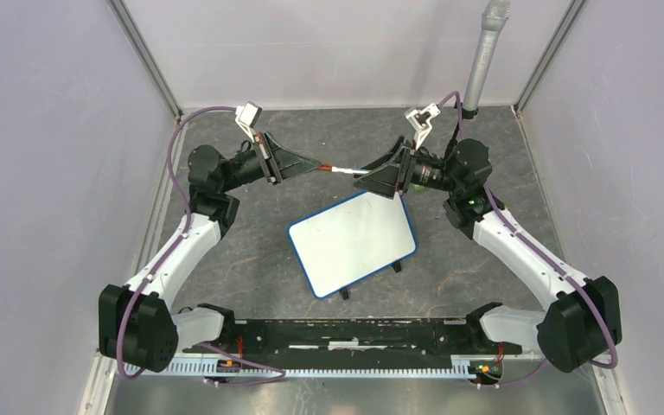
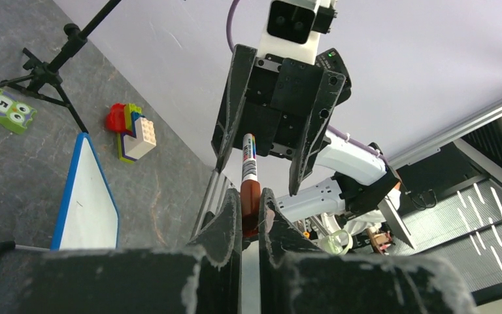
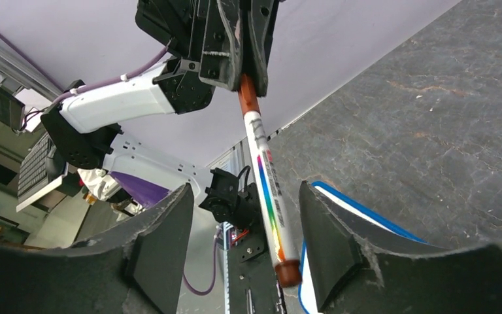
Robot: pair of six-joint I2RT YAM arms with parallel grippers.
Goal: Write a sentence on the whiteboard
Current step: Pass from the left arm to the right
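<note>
Centre of the grey table (image 1: 251, 259), between both arms: whiteboard (image 1: 353, 244), blue-framed, lying on its black feet, turned at an angle to the table edges, face plain white from above. Above the board's far edge, held off the surface: marker (image 1: 335, 169). Clamped tight with the left gripper (image 1: 316, 165) on the reddish-brown end of that marker; in the left wrist view, both fingers (image 2: 227, 226) pressed on the brown section, white barrel sticking out past them. Reaching in from the left front with the left arm, elbow bent, wrist turned toward the middle. Mirrored on the other side with the right arm, right gripper (image 1: 365, 179) facing the left one almost tip to tip. Spread apart around the barrel with the right jaws, a clear gap on either side in the right wrist view, nothing gripped there. Marker's long axis roughly level, running left to right and dipping slightly toward the right; brown held end pointing left, free brown-tipped end pointing into the right gripper's opening. Rainbow stripe along the white barrel. Off beside the board in the left wrist view: toy blocks (image 2: 131, 131).
</note>
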